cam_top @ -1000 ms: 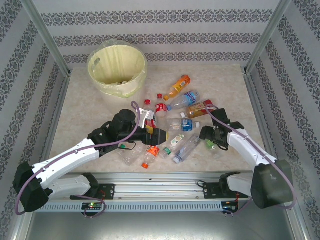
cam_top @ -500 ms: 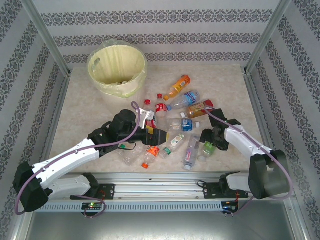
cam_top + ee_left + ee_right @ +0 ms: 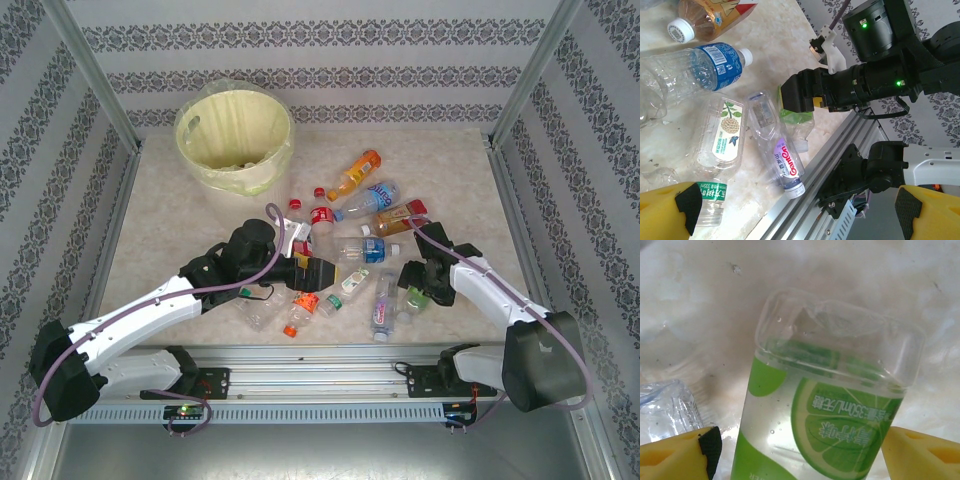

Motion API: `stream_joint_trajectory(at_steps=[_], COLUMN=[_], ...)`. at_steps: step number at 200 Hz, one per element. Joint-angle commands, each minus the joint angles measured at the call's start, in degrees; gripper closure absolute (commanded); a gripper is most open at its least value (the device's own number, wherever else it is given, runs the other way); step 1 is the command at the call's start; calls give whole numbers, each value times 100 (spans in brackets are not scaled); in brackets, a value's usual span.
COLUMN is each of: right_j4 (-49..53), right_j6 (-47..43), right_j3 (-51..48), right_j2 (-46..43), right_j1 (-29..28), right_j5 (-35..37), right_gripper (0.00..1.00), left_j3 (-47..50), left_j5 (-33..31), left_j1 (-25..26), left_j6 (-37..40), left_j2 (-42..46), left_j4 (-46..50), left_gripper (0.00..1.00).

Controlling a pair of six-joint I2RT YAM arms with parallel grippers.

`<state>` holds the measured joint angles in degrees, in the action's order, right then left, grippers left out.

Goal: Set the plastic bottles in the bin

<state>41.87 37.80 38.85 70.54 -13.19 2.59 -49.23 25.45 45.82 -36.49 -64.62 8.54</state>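
R fingers astride lime-label bottle lying by desk near edge, wide gap; its base points away fr. wrist. L fingers wide.

The plastic bottles lie scattered across my bench, clear, orange or brown. A lime-labelled bottle lies between my right jaws. The pale-yellow bin stands upright, far left.

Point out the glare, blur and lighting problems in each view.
Right wrist: tabletop washed out and soft behind the lime-label bottle, whose print is readable. Left wrist: sharp, the purple-label bottle legible. Top external: even light, faint shadows, bin well exposed.
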Motion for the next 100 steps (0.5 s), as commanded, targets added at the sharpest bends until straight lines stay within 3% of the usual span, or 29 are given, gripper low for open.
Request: stream_joint_trajectory(at_steps=[1, 100], right_j4=[-277, -586], right_j6=[14, -273], right_j3=[-21, 211], right_j2=[60, 378], right_j1=[139, 529], right_j5=[56, -18], right_gripper=[17, 29], left_j3=[-21, -24], left_j5=[33, 8], left_j1=[146, 273], left_j6=[62, 29], left_j2=[7, -143], left_j4=[-24, -110], left_gripper=[0, 0])
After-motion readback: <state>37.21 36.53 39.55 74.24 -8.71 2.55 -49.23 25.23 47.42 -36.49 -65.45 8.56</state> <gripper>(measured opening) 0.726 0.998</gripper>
